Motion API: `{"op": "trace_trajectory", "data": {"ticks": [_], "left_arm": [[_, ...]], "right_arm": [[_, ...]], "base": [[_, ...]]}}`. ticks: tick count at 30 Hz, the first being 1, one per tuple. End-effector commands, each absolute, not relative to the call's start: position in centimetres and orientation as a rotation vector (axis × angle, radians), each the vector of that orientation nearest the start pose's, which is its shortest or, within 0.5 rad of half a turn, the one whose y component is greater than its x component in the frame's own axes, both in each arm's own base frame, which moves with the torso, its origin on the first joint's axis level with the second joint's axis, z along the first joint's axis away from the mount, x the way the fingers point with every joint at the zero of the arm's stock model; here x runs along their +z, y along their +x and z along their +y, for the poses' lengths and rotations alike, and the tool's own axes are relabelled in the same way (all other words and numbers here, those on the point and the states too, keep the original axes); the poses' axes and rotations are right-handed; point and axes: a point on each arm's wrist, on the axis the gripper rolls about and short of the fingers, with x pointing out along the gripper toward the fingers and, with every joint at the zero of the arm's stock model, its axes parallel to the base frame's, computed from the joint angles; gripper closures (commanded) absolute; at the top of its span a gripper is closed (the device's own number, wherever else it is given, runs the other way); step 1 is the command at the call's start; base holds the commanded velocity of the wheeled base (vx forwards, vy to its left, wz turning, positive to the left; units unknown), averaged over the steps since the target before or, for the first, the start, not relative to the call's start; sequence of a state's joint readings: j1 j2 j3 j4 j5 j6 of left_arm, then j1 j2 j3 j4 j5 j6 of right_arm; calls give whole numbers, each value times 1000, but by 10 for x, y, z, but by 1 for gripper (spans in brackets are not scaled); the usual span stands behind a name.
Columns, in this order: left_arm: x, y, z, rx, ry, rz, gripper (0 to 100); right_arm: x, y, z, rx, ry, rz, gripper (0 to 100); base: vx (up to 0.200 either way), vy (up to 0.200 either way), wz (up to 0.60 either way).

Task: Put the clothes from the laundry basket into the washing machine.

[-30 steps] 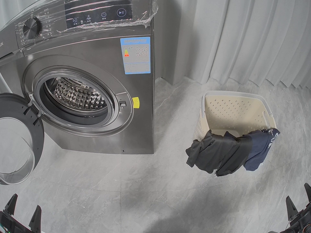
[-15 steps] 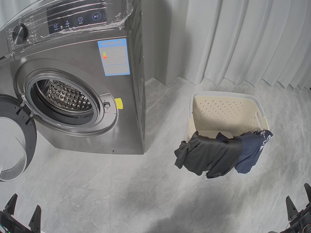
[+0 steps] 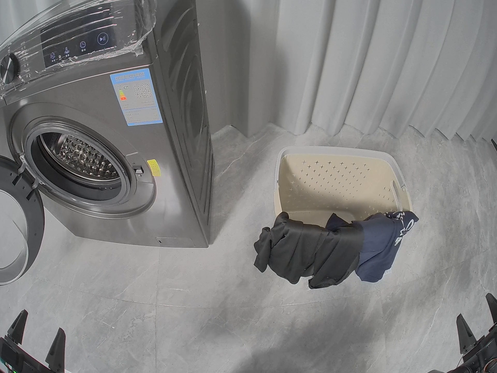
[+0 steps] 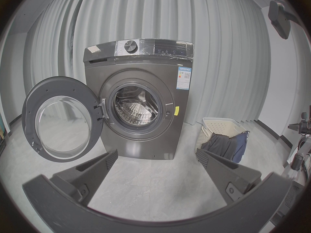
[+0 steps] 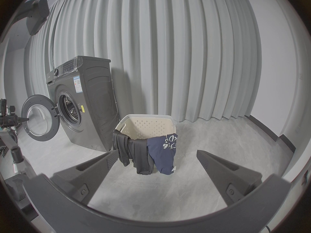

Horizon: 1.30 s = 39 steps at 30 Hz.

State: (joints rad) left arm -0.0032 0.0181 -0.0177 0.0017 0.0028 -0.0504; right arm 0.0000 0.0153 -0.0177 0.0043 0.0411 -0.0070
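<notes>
The head view looks steeply down from high up on the washing machine (image 3: 176, 120) and, right of it, the laundry basket (image 3: 336, 150). The left wrist view sits low and well back, looking over the left tool (image 4: 156, 152) straight at the machine's front. The right wrist view, equally low, looks over the right tool (image 5: 155, 152) at the basket beside the machine. All three share both.

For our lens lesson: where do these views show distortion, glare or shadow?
Left wrist view: fisheye bows the curtains, corners go dark. Right wrist view: same bowing; the washing machine shadows the curtain behind it. Head view: the machine's plastic film glints.
</notes>
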Motion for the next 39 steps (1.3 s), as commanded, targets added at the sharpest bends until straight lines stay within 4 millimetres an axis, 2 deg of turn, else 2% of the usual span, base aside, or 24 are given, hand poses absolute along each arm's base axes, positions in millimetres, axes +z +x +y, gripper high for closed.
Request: {"op": "trace_trajectory", "data": {"ticks": [1, 12, 25, 39], "left_arm": [[75, -23, 0, 0, -51, 5, 0], [75, -23, 0, 0, -51, 5, 0], [75, -23, 0, 0, -51, 5, 0], [75, -23, 0, 0, -52, 5, 0]], "right_arm": [[75, -23, 1, 41, -8, 8, 0], [75, -23, 1, 41, -8, 8, 0], [75, -23, 1, 41, -8, 8, 0], [75, -23, 1, 41, -8, 8, 0]], "base": [[0, -200, 0], [0, -200, 0], [0, 0, 0], [0, -200, 0]]}}
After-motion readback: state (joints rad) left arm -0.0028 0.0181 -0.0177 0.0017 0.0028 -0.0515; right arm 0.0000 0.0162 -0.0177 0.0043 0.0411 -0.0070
